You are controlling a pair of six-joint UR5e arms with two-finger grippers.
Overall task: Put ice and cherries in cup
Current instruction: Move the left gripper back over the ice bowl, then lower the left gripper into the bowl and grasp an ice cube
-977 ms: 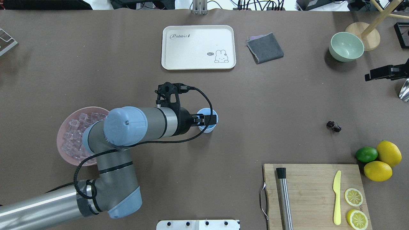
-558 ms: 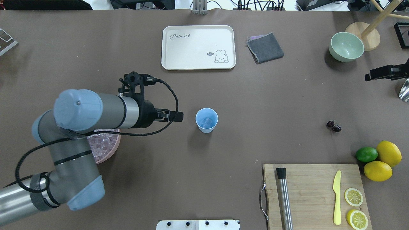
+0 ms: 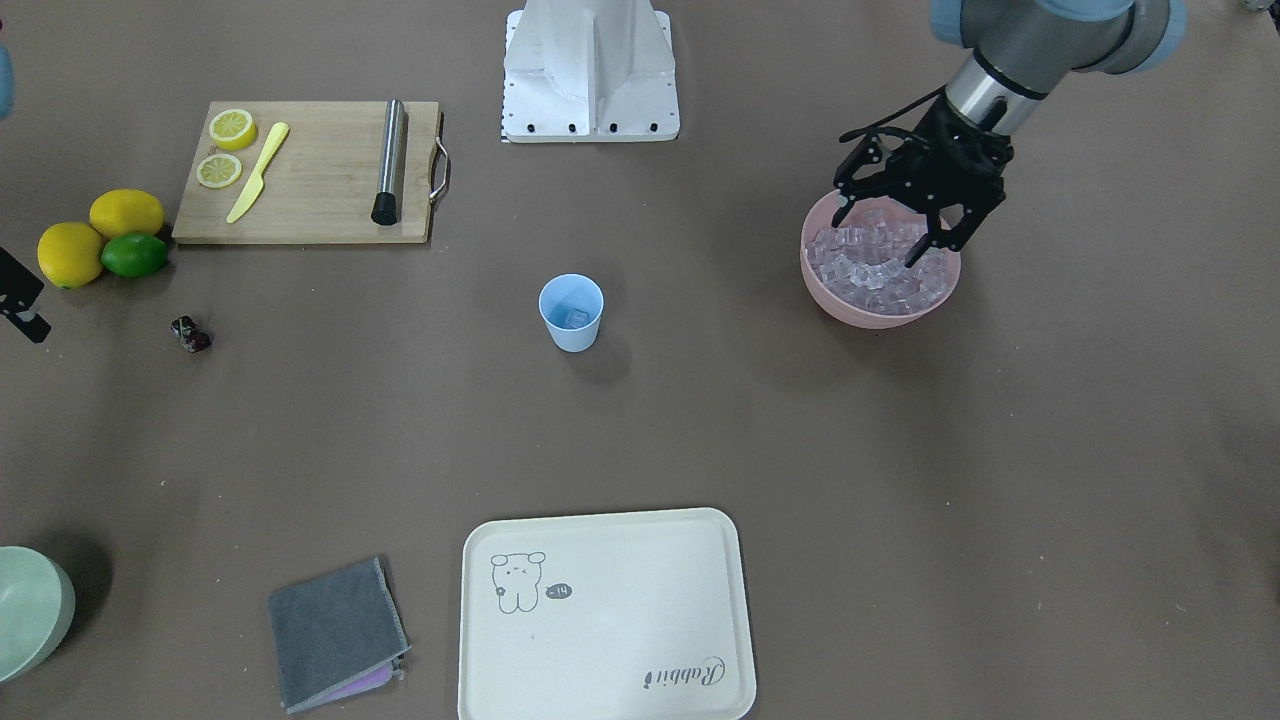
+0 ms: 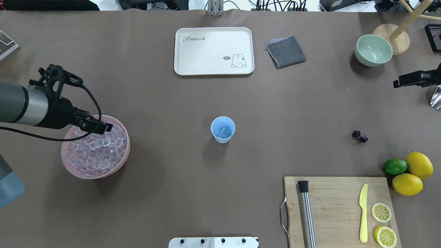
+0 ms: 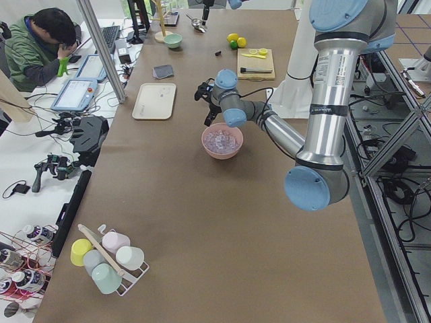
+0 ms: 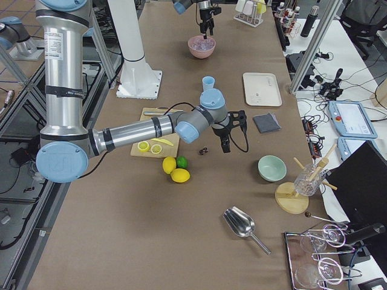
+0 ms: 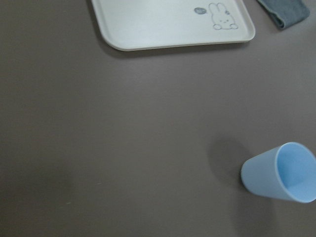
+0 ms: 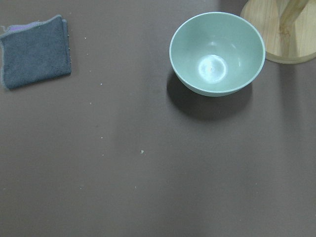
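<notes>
From across the table, the left gripper (image 3: pixel 888 226) hangs just over the ice (image 3: pixel 875 272) heaped in the pink bowl (image 3: pixel 880 315), its fingers spread wide and holding nothing. The cup (image 3: pixel 571 322) stands upright well apart from that bowl with a little ice in its bottom, and the cherries (image 3: pixel 190 334) lie farther off, near the lime (image 3: pixel 133 255). From overhead, the right gripper (image 4: pixel 398 82) shows side-on at the edge, so I cannot tell whether its fingers are apart or together

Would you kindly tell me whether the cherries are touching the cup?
Apart. The overhead view shows a wide gap between the cherries and the cup.
</notes>
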